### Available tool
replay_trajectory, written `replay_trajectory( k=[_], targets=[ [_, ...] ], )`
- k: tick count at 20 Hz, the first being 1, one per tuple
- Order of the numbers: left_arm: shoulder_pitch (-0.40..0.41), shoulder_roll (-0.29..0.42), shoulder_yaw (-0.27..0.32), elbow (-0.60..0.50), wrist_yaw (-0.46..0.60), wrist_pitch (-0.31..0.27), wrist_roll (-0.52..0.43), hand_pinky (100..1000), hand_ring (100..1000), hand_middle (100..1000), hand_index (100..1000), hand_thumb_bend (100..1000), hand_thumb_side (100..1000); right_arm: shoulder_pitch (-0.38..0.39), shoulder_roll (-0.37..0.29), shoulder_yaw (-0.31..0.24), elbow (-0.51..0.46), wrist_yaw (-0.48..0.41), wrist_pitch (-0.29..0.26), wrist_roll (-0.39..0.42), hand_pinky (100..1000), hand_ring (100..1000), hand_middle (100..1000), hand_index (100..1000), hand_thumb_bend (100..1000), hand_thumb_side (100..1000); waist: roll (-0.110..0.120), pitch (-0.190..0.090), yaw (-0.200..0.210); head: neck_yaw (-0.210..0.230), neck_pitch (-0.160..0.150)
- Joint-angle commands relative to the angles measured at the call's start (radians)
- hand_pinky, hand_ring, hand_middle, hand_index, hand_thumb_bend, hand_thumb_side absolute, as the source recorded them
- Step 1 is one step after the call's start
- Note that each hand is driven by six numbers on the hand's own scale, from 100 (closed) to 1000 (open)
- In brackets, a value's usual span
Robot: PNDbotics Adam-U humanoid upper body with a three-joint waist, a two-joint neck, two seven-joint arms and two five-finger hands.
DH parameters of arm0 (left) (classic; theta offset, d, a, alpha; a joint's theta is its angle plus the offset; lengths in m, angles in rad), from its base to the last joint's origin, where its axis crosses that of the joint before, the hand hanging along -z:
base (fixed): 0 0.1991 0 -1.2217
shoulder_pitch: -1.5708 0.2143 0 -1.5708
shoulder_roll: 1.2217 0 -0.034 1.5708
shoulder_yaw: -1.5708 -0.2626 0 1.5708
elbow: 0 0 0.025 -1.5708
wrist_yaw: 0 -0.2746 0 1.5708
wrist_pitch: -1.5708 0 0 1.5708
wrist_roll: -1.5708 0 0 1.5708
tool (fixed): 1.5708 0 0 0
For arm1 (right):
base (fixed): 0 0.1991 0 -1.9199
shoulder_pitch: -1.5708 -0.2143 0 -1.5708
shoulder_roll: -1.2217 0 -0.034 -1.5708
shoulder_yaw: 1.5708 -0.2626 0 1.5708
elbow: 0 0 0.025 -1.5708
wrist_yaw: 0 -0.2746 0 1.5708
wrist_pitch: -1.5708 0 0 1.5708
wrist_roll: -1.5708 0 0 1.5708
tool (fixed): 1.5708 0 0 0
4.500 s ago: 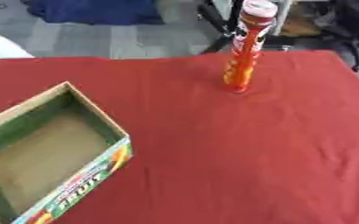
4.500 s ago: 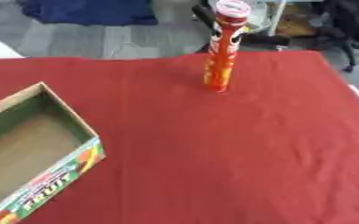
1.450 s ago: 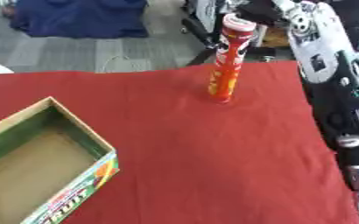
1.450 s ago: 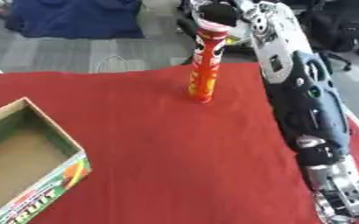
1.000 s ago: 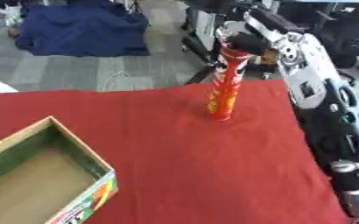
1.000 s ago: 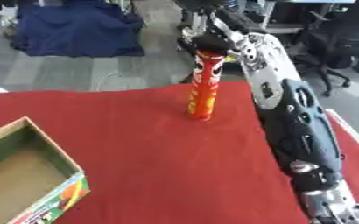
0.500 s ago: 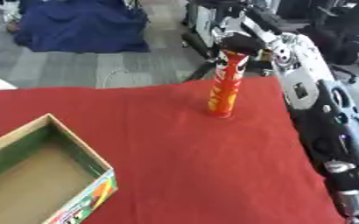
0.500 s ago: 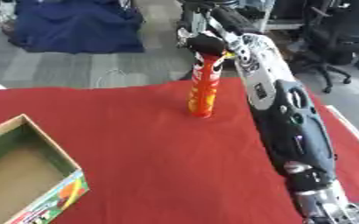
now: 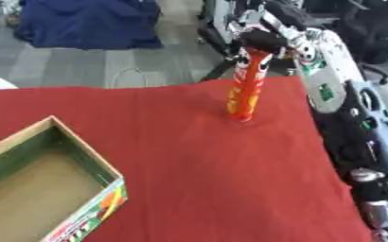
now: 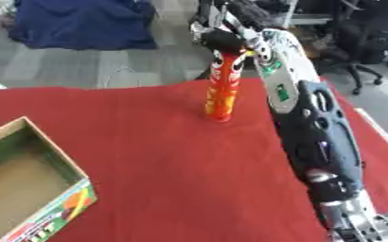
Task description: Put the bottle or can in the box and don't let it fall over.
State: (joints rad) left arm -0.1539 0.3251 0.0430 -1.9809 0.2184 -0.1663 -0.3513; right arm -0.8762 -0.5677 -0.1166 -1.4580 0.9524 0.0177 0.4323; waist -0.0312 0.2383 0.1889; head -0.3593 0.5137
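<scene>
A tall orange can [image 9: 245,90] stands upright near the far edge of the red table [image 9: 197,184]. My right hand [image 9: 262,38] sits over its top, with dark fingers curled round the rim and hiding the lid. The right arm [image 9: 346,118] stretches up along the table's right side to reach it. An open cardboard box [image 9: 85,156] with green sides and a printed front lies at the lower left, with nothing inside that I can see. The can is well apart from the box, up and to its right. My left hand shows in neither view.
Past the table's far edge is grey floor with a blue cloth heap [image 9: 90,23] and metal legs. An office chair [image 10: 371,42] stands at the back right. The table's right edge runs close under my arm.
My right arm has come in from the right, and the hand has closed over the can's top. The can stands upright on the same spot. The camera has shifted.
</scene>
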Motion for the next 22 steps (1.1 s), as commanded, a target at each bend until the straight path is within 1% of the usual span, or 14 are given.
replay_trajectory(
  k=[1, 5, 9, 15, 22],
  targets=[
    [-0.014, 0.014, 0.0, -0.019, -0.005, -0.002, -0.005, 371, 860, 654, 697, 100, 681, -0.028, -0.042, -0.012, 0.004, 0.017, -0.006, -0.002, 874, 973, 927, 993, 100, 1000, 0.002, -0.008, 0.002, 0.002, -0.002],
    [-0.014, 0.014, 0.0, -0.019, -0.01, -0.004, -0.006, 370, 860, 654, 697, 100, 684, -0.034, -0.052, -0.017, 0.031, 0.025, -0.014, -0.003, 878, 976, 928, 991, 100, 1000, 0.004, 0.001, 0.004, 0.003, -0.005],
    [-0.014, 0.013, 0.0, -0.019, -0.015, -0.007, -0.007, 370, 861, 654, 697, 100, 685, -0.036, -0.057, -0.02, 0.043, 0.024, -0.024, -0.001, 880, 975, 924, 980, 100, 1000, 0.006, 0.009, 0.005, 0.004, -0.001],
    [-0.013, 0.012, -0.001, -0.019, -0.019, -0.009, -0.006, 369, 862, 654, 697, 100, 687, -0.039, -0.072, -0.028, 0.03, 0.002, -0.028, 0.012, 878, 965, 917, 981, 100, 1000, 0.01, 0.015, 0.002, 0.002, 0.001],
    [-0.011, 0.011, -0.001, -0.019, -0.022, -0.009, -0.006, 368, 862, 654, 696, 100, 688, -0.033, -0.084, -0.035, 0.024, 0.008, -0.021, 0.019, 875, 973, 922, 981, 100, 1000, 0.012, 0.017, -0.002, 0.0, 0.003]
  ],
)
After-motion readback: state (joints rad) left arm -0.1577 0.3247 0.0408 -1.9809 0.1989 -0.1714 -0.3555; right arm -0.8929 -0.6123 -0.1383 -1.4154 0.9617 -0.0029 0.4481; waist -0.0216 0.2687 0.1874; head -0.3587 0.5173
